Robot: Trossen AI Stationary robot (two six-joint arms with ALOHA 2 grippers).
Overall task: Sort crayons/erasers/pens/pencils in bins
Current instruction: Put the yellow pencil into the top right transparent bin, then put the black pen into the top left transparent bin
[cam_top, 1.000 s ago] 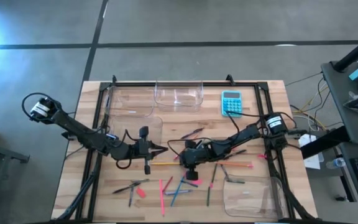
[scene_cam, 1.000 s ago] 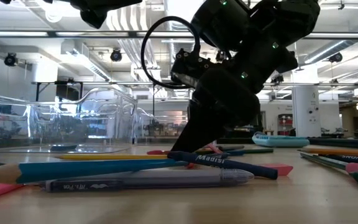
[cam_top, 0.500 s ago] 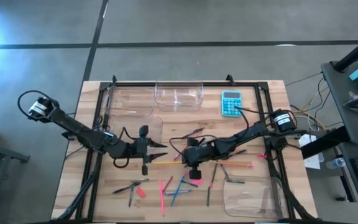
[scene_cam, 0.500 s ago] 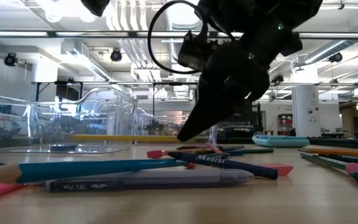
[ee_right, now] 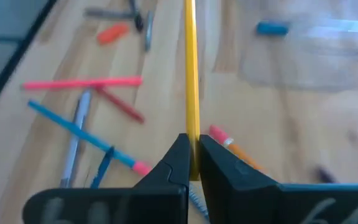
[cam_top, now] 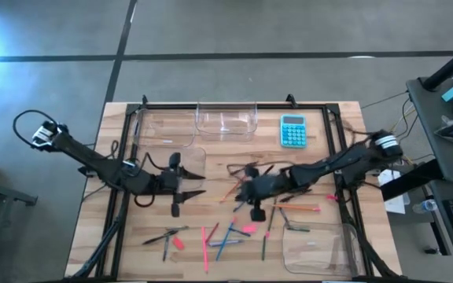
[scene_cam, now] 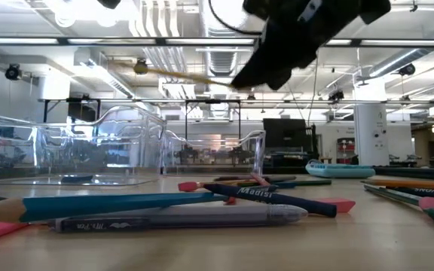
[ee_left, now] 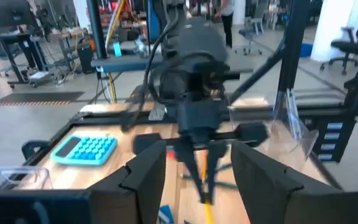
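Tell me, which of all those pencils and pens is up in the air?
The long yellow pencil. The right gripper is pinching one end of it and holding it above the table, while all the other pens and pencils lie flat on the wood.

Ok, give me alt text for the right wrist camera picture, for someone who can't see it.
The right gripper is shut on a thin yellow pencil, held above the wooden table. Below lie a long pink stick, a blue stick, a small orange piece and a short blue eraser block.
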